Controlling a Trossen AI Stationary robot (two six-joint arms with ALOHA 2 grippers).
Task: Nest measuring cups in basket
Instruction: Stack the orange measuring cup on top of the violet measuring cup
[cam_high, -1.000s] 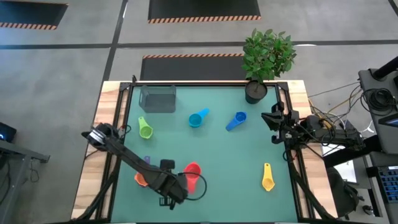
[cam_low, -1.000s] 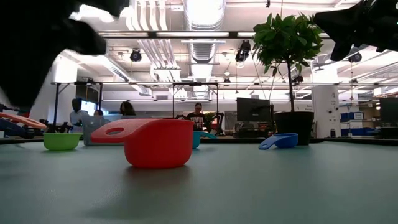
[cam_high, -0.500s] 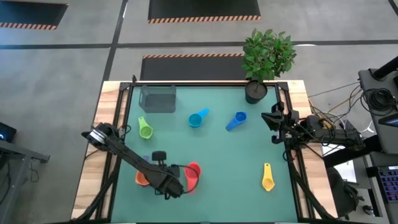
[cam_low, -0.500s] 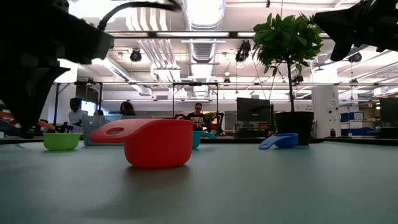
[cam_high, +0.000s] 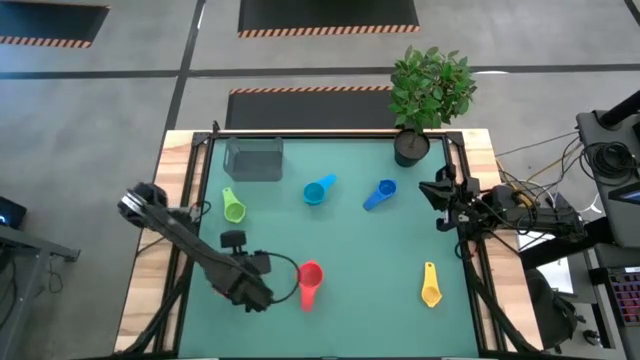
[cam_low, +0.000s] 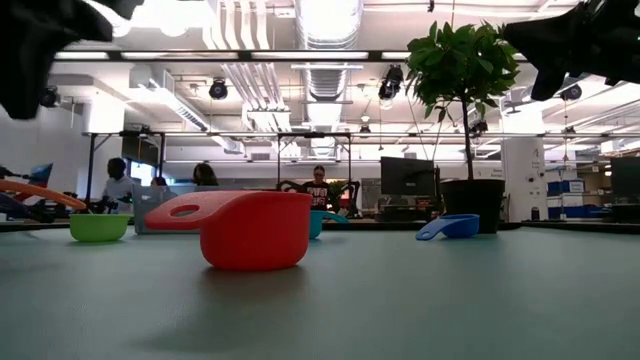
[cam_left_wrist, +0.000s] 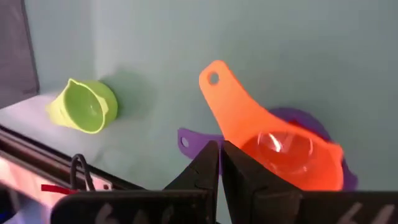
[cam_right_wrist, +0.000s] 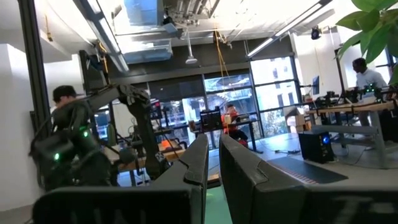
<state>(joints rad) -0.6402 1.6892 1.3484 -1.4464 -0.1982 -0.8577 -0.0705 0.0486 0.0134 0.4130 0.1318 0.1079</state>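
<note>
My left gripper (cam_left_wrist: 216, 155), shut, hovers just over the orange cup (cam_left_wrist: 283, 152), which sits nested in the purple cup (cam_left_wrist: 193, 140); my left arm (cam_high: 235, 280) hides both in the high view. The red cup (cam_high: 309, 277) stands on its base right of that arm. The green cup (cam_high: 233, 209), light blue cup (cam_high: 317, 190), blue cup (cam_high: 380, 194) and yellow cup (cam_high: 431, 289) lie apart on the mat. The grey basket (cam_high: 254, 158) stands at the far left. My right gripper (cam_right_wrist: 212, 158), shut, waits raised at the table's right edge (cam_high: 445, 193).
A black pot with a green plant (cam_high: 412, 146) stands at the far right corner. Black rails (cam_high: 172, 200) frame the green mat. Open mat lies in the middle, between the red cup and the yellow cup. People sit in the room beyond the table (cam_low: 318, 187).
My left gripper has moved from beside the red cup toward the table's left edge and risen, ending over the orange and purple cups. The red cup has stayed where it was. My right arm has kept still.
</note>
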